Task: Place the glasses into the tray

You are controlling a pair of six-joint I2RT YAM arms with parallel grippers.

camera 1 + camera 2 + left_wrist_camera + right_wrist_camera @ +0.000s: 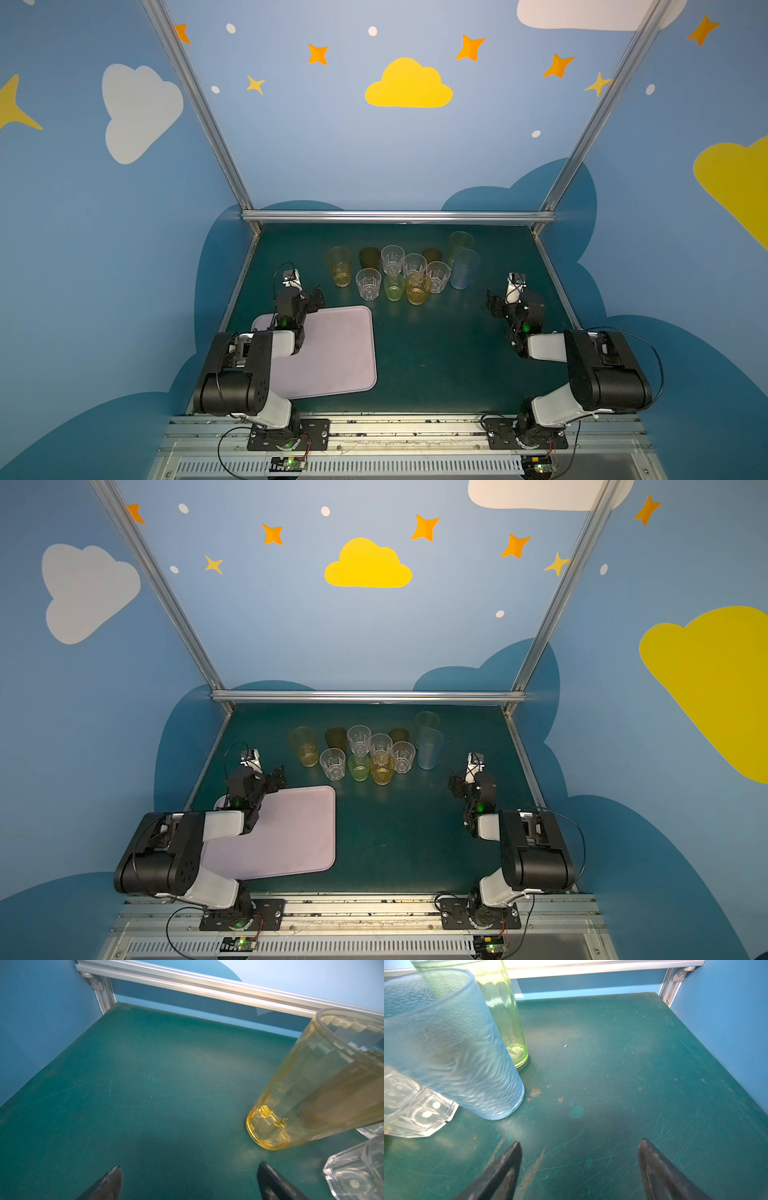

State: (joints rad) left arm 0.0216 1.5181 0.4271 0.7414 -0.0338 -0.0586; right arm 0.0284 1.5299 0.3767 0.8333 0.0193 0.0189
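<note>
- The left gripper [316, 297] is up first: jaws spread wide with nothing between them, and the black fingertips [112, 1178] hang over bare green mat [436, 353].
- The pale lilac tray [332, 353] lies flat just behind that gripper, towards the arm's base (the arm hides its left part). All eleven glasses stand on the mat, outside it.
- The tall yellow tumbler [340, 266] stands upright, ahead and to the right of the left gripper. It is the nearest glass to it.
- One clear faceted tumbler [368, 284] sits just right of the yellow one, with a brown tumbler [369, 257] behind it.
- The middle of the pack, between the two grippers, is tightly bunched: a short green tumbler [394, 286] and an orange tumbler [418, 288] in front, three more clear faceted tumblers [414, 264] around them, and a second brown tumbler [432, 254] at the back.
- The blue tumbler [464, 269] stands ahead and to the left of the right gripper, with the tall green tumbler [460, 243] right behind it.
- The right gripper [494, 303] also has its jaws wide apart, holding nothing, above scuffed mat and well apart from the tray.
</note>
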